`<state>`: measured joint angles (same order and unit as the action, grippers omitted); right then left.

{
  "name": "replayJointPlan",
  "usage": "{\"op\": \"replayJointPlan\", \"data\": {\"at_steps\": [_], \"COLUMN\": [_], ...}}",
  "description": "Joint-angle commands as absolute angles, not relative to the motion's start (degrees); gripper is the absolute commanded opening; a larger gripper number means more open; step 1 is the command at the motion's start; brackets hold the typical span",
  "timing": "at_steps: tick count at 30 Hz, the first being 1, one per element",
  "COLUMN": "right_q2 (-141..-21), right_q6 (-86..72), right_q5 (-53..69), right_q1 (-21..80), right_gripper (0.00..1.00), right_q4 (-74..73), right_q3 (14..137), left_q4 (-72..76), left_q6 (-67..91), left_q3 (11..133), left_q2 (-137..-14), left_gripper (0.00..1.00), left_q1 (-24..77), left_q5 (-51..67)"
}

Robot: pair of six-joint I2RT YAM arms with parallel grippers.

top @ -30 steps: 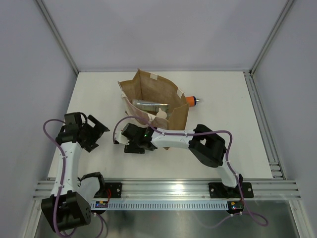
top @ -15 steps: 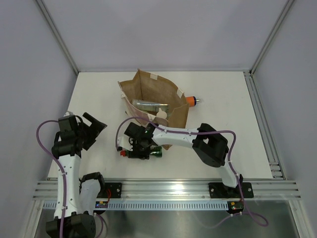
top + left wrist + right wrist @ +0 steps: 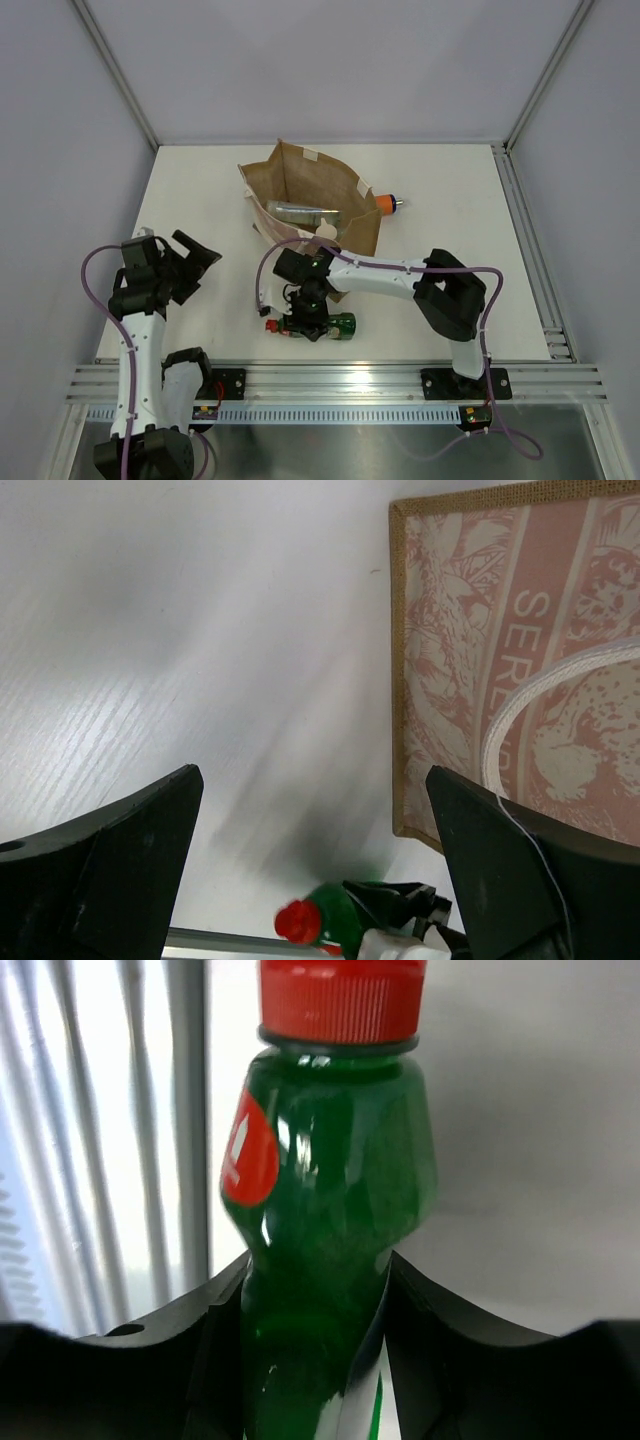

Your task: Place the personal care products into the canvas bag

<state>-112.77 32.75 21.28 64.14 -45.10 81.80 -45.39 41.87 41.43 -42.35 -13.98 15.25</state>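
Bottle (image 3: 343, 325), green and red-capped, sits sideways clamped in the right gripper (image 3: 312, 318), cap to the left, just near of the bag (image 3: 362, 228). The left gripper (image 3: 312, 810) hangs spread wide at the left, holding nothing.

We see a white wood-grain table (image 3: 200, 190), pale grey walls (image 3: 330, 70) far, left and right, aluminium rails (image 3: 340, 380) along the near edge, soft even light.

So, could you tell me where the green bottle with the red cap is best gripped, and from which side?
Across its body below the shoulder, from above: the green bottle lies on its side, red cap pointing left, so both flanks are free. The right gripper clamps it there.
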Motion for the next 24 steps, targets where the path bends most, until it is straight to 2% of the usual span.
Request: {"op": "replayJointPlan", "data": {"at_steps": [1, 10, 16, 19, 24], "right_q2": [-103.46, -98.88, -97.47, -96.24, -97.47], "right_q6": [36.47, 32.79, 28.92, 27.17, 22.42], "right_q5": [33.2, 39.99, 38.85, 41.73, 46.75], "right_q1": [61.79, 59.42, 57.84, 55.47, 49.93], "right_gripper": [0.0, 0.0, 0.0, 0.0, 0.0], "right_q4": [-51.67, -52.57, -46.58, -48.16, -53.78], "right_q3": [85.07, 91.49, 91.05, 95.96, 114.93], "left_q4": [-40.96, -37.27, -31.47, -30.24, -28.57], "left_q6": [41.31, 40.87, 42.36, 40.61, 39.72], "left_q3": [40.7, 39.29, 32.98, 30.86, 29.62], "left_q2": [-41.49, -41.4, -40.7, -40.69, -40.96], "left_gripper": [0.99, 0.99, 0.99, 0.99, 0.99], "left_q1": [-14.41, -14.41, -14.41, -14.33, -14.33], "left_q5": [19.24, 24.52, 34.96, 38.93, 42.27]}}
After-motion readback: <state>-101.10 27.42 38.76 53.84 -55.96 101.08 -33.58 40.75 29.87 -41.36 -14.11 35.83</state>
